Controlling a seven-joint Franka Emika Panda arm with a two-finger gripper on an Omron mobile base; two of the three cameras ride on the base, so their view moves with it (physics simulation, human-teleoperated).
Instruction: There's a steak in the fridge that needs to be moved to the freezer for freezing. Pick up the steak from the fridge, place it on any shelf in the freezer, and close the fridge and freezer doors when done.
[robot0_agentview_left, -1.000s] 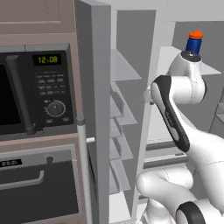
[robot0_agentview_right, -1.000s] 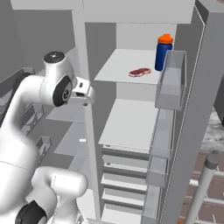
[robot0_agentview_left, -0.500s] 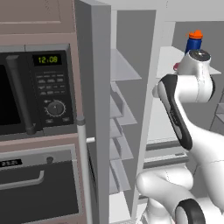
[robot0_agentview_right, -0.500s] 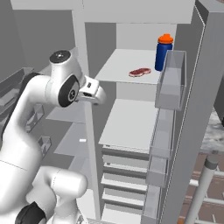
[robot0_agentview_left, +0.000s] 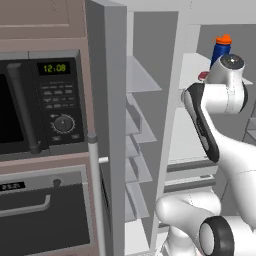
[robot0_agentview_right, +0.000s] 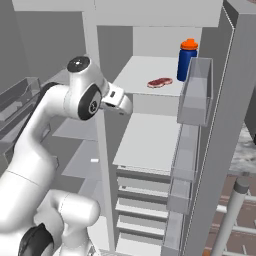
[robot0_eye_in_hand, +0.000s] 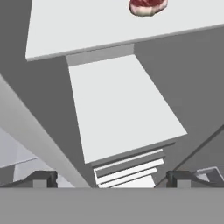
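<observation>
White-lined fridge (robot0_agentview_right: 150, 145), wide section, door open: we log the steak (robot0_agentview_right: 160, 82) on its top broad shelf (robot0_agentview_right: 135, 75), lying flat toward the front, with a blue bottle with orange cap (robot0_agentview_right: 187, 60) standing upright just beside it, further back and to the right. In the hand view the steak (robot0_eye_in_hand: 148, 6) sits at the top edge on that same shelf. Below it we count a second broad white shelf (robot0_agentview_right: 150, 142), bare on its visible surface, then a stack of drawers (robot0_agentview_right: 142, 200).

Fridge door (robot0_agentview_right: 225, 150), swung out at the right: clear bins (robot0_agentview_right: 195, 92) run down its inner face; we see nothing in them.

Freezer (robot0_agentview_left: 142, 150), narrow section, open: a column of thin translucent shelves (robot0_agentview_left: 140, 75), nothing visible on them. Its grey door (robot0_agentview_left: 107, 125) stands edge-on in the left base view, silver bar handle (robot0_agentview_left: 95, 195) in front.

Gripper (robot0_eye_in_hand: 112, 177): we note the two dark finger tips set wide apart, nothing between them. It hangs in front of the fridge opening, above the level of the top shelf and apart from the steak; in the right base view the hand (robot0_agentview_right: 119, 100) is close by the upright divider (robot0_agentview_right: 102, 150) between the two sections.

Also present, left of the unit: a black microwave (robot0_agentview_left: 45, 107) with lit clock, and a black wall oven (robot0_agentview_left: 45, 210) under it.
</observation>
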